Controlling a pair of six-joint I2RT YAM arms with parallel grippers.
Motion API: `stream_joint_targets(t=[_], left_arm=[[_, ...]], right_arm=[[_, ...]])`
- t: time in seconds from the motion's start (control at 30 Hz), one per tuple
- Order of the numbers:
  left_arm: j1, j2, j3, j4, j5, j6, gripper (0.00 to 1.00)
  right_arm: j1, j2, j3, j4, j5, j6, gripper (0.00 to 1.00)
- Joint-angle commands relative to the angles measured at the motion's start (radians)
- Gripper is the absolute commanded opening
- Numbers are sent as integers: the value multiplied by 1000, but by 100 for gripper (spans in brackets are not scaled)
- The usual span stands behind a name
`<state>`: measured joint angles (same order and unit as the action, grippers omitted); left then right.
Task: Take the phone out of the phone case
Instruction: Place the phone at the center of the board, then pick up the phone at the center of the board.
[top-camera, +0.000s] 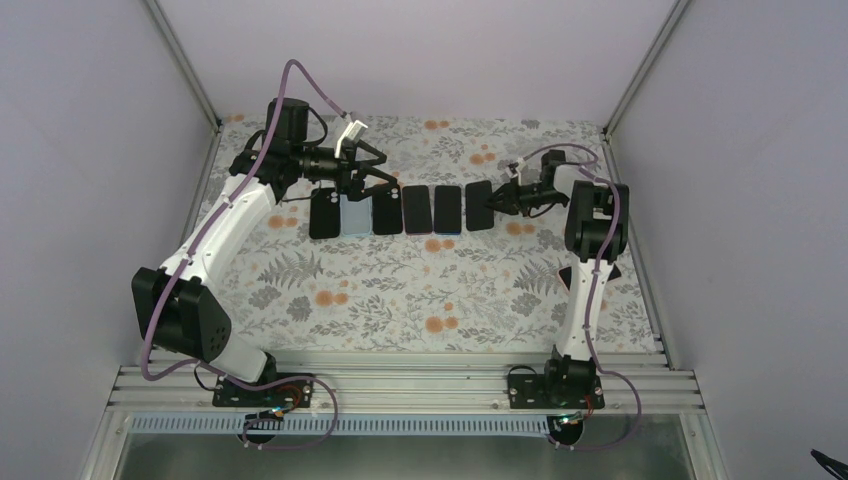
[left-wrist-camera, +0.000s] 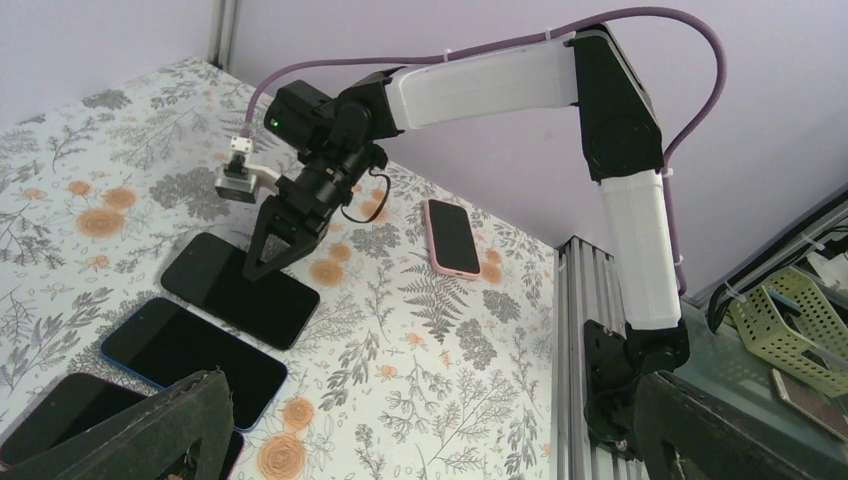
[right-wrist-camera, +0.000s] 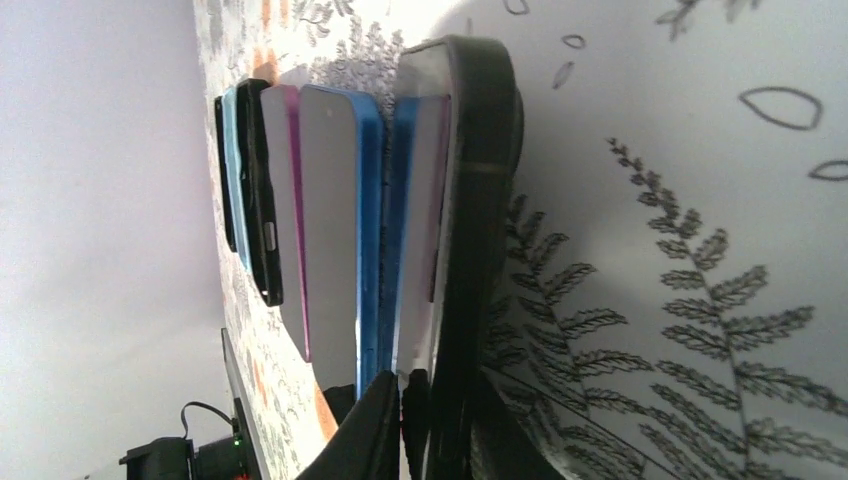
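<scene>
Beyond base rail (top-camera: 420, 385) at bottom, left gripper (top-camera: 372, 182) gapes empty left of centre; right gripper (top-camera: 497, 199), pinched nearly closed at the phone case (right-wrist-camera: 485, 150) edge right of centre, hold unclear, risks slipping and dragging phone (top-camera: 480, 206) along.

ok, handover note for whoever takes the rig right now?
Left pincer: open, over the left end of the phone row, holding nothing.
Right pincer: fingers nearly together, tip down on the black phone at the row's right end; grip unclear.
Pink-cased phone lies apart from the row.
Done: nothing I can confirm.
Left: the whole extraction.
</scene>
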<state>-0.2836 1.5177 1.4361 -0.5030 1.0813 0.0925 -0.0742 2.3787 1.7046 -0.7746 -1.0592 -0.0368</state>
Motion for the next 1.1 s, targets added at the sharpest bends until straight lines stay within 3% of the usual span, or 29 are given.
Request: stream_joint_targets(t=[0.0,0.13,0.33,0.47,0.6,0.63,0.83,1.07], left_arm=[[2,-10,20,21,20,-1,100],[2,-14,17,21,19,0,100],[2,-15,17,24,19,-2,100],[1,-20,12,24,8,-2,100],[2,-36,4,25,2,2,100],[3,-41,1,27,1,1,100],[2,-62,-8,27,-12,3,100],[7,-90,-18,28,-29,5,100]], right_arm=[[-6,21,20,-6,12,-25,15],[-6,5,4,-5,12,-19,21],[-4,-65,-42,19,42,-14,42],[-6,-105,-59,35,134,-21,61],[-5,-145,-81,36,187,-29,88],[-6,-154,-84,37,200,-33,98],[-6,-247,-110,38,262,-53,99],[-17,-494,-266,118,367,-46,99]])
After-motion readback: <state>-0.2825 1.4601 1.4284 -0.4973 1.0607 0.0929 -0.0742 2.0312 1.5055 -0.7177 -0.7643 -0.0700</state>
